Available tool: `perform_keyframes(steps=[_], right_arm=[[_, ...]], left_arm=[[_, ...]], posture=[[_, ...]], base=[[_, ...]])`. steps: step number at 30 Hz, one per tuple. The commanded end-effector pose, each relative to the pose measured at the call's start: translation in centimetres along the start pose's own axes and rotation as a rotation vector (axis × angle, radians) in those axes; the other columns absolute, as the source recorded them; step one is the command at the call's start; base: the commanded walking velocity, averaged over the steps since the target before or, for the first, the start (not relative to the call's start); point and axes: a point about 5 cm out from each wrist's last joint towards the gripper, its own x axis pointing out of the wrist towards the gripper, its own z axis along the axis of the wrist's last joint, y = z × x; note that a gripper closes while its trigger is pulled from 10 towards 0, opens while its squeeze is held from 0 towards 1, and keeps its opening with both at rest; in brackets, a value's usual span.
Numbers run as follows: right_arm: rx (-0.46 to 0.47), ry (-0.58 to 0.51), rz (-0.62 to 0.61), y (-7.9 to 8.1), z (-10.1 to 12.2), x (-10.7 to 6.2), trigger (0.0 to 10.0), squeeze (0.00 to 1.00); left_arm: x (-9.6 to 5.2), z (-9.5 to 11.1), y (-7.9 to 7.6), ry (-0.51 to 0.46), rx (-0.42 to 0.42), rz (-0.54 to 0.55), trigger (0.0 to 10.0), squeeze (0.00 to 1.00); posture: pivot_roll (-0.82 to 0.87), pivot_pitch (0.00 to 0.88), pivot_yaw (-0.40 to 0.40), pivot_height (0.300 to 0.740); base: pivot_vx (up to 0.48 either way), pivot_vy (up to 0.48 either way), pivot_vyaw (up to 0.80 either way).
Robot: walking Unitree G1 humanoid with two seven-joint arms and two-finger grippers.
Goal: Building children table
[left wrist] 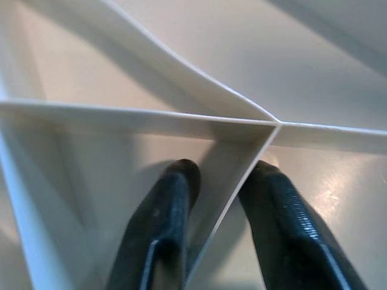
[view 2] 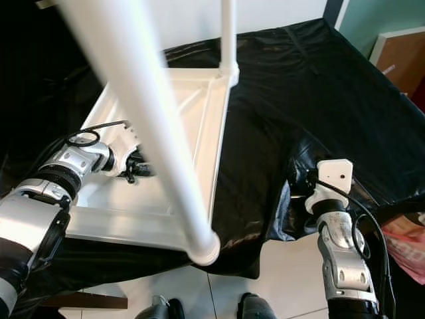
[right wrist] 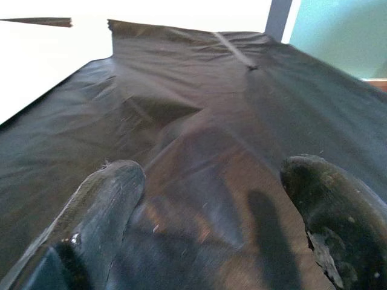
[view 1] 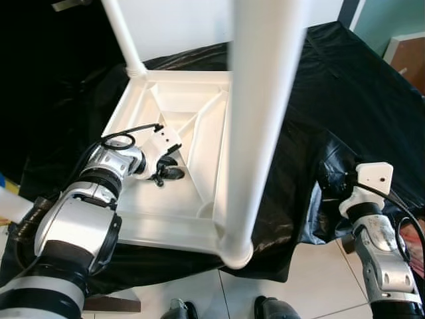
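Observation:
The white plastic table [view 1: 166, 229] lies upside down on a black sheet [view 1: 332, 86]. One white leg [view 1: 259, 100] stands up from its near right corner, close to my head. A second leg [view 1: 123, 33] rises from the far left corner. My left gripper [view 1: 169, 174] reaches into the ribbed underside. In the left wrist view its fingers [left wrist: 169, 205] straddle a thin diagonal rib [left wrist: 257, 151], one on each side, not shut on it. My right gripper [right wrist: 211, 181] hovers open over the black sheet, to the right of the table, with nothing between its fingers.
The sheet hangs over the near edge of the surface down to a white tiled floor [view 1: 312, 279], where my feet [view 1: 265, 309] stand. A wooden piece of furniture [view 1: 408, 56] is at the far right. Something pink [view 2: 408, 249] lies by my right arm.

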Motion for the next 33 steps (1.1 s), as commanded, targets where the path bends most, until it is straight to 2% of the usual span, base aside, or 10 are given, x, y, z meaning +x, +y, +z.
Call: perform_keyframes(steps=[1, 12, 13, 15, 19, 20, 22, 26, 27, 33], right_arm=[[-0.007, 0.023, -0.006, -0.1, -0.4, -0.1, 10.0, 0.0], [-0.015, 0.02, -0.07, -0.6, -0.1, 0.9, 10.0, 0.0], [-0.012, 0.024, -0.085, -0.6, -0.2, 1.0, 10.0, 0.0], [-0.009, 0.028, -0.091, -0.5, -0.3, 1.2, 10.0, 0.0], [0.006, 0.035, -0.097, -0.1, -0.4, 1.3, 10.0, 0.0], [0.008, 0.036, -0.097, 0.1, -0.4, 1.4, 10.0, 0.0], [0.012, 0.037, -0.094, 0.5, -0.5, 1.3, 10.0, 0.0], [0.028, 0.044, -0.106, 0.6, -0.6, 1.1, 10.0, 0.0], [0.024, 0.038, -0.096, 0.6, -0.6, 0.8, 10.0, 0.0], [0.05, 0.037, -0.056, 1.4, -0.9, -1.0, 10.0, 0.0]], left_arm=[[-0.5, -0.9, 1.8, -0.005, -0.082, 0.345, 0.0, 0.0], [-1.3, 1.4, 3.1, -0.152, -0.116, 0.531, 0.0, 0.0], [-1.1, 1.5, 2.9, -0.165, -0.131, 0.526, 9.1, 0.0], [-0.7, 1.8, 2.6, -0.184, -0.122, 0.496, 10.0, 0.0], [-0.1, 2.8, 1.8, -0.263, -0.119, 0.446, 10.0, 0.0], [-0.1, 3.1, 1.8, -0.299, -0.145, 0.444, 10.0, 1.0], [-0.4, 4.2, 1.9, -0.41, -0.175, 0.443, 10.0, 1.0], [-0.6, 5.1, 1.7, -0.493, -0.152, 0.426, 10.0, 1.0], [-0.8, 5.3, 1.5, -0.55, -0.146, 0.408, 10.0, 0.0], [-2.3, 4.7, 1.2, -0.687, -0.221, 0.358, 10.0, 0.0]], posture=[[-0.26, 0.165, 0.081, 0.74], [-0.26, 0.126, 0.064, 0.74], [-0.26, 0.121, 0.061, 0.74], [-0.25, 0.12, 0.053, 0.74], [-0.24, 0.117, 0.045, 0.74], [-0.24, 0.112, 0.042, 0.74], [-0.24, 0.105, 0.039, 0.74], [-0.24, 0.101, 0.039, 0.74], [-0.24, 0.095, 0.038, 0.74], [-0.24, 0.097, 0.035, 0.74]], base=[[0.0, 0.0, 0.0], [0.0, 0.0, 0.0], [0.0, 0.0, 0.0], [0.0, 0.0, 0.0], [0.0, 0.0, 0.0], [0.0, 0.0, 0.0], [0.0, 0.0, 0.0], [0.0, 0.0, 0.0], [0.0, 0.0, 0.0], [0.0, 0.0, 0.0]])
